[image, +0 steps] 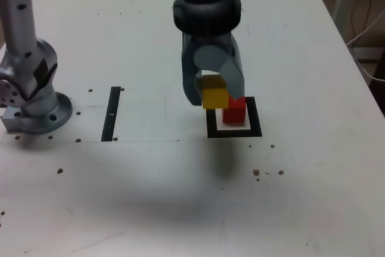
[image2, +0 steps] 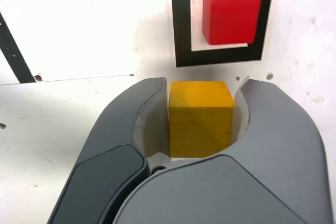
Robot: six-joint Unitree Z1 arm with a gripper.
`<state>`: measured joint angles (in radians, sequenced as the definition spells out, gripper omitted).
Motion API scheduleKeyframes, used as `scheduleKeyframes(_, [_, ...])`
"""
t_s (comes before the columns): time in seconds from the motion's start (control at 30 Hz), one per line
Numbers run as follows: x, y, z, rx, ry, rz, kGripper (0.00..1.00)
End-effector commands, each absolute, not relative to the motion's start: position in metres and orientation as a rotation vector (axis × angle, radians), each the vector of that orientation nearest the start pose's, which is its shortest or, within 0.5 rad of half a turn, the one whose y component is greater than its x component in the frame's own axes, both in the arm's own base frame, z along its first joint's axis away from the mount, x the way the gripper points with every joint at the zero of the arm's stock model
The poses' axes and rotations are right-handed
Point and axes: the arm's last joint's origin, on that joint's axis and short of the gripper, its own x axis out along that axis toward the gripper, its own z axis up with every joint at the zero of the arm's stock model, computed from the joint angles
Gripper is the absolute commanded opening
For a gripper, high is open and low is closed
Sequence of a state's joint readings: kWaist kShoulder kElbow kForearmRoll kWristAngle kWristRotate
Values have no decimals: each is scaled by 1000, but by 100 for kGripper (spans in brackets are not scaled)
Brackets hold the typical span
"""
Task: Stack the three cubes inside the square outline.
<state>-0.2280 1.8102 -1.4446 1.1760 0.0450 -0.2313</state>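
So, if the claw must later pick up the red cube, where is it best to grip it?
Grip the red cube on two opposite flat side faces, coming from straight above. It sits flat inside the square outline with nothing touching its sides. The claw now holds the yellow cube.

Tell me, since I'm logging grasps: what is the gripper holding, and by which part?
The gripper holds the small matte yellow cube, clamped by two opposite side faces between its grey jaws, its top face showing.
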Motion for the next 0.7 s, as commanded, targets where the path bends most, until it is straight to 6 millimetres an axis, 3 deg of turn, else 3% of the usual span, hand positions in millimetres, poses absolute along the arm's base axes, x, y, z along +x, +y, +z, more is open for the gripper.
scheduleKeyframes(0.0, [309, -68, 296, 19, 1531, 59, 11])
scheduleKeyframes(0.27, [325, -59, 285, 31, 1541, 114, 11])
scheduleKeyframes(0.67, [331, -44, 274, 51, 1561, 134, 14])
